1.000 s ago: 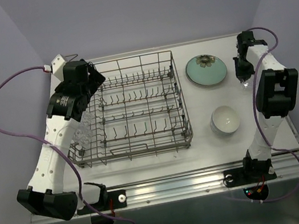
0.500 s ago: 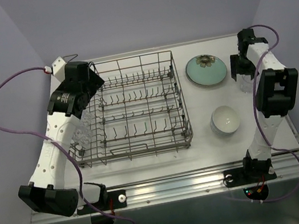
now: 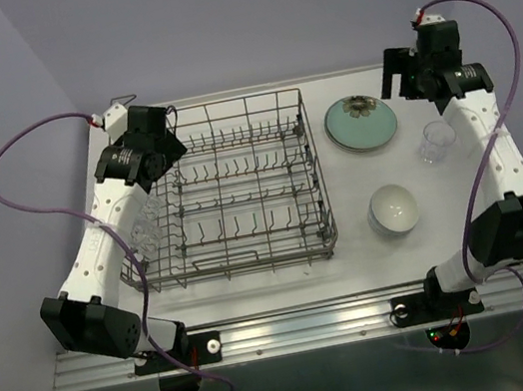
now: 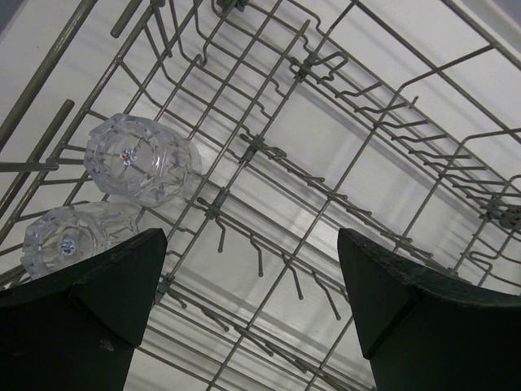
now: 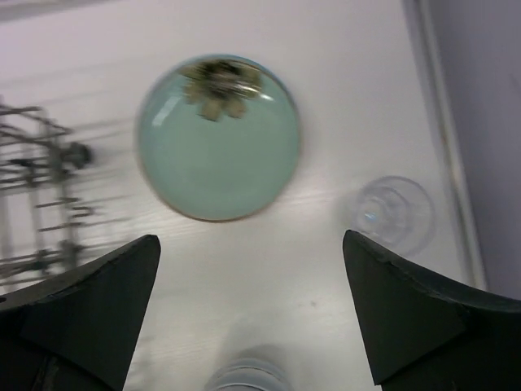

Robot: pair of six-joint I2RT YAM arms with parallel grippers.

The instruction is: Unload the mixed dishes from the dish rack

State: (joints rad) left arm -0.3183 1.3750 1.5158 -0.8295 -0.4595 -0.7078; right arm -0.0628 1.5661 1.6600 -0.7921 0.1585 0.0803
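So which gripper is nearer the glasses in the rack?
Left. The left gripper hovers well above the rack, with the glasses off to one side; the right gripper is off the rack, by the green plate.

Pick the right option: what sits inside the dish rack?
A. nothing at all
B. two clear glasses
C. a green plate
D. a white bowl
B: the left wrist view shows a clear glass and a second glass among the tines of the dish rack, while the green plate and white bowl lie outside it.
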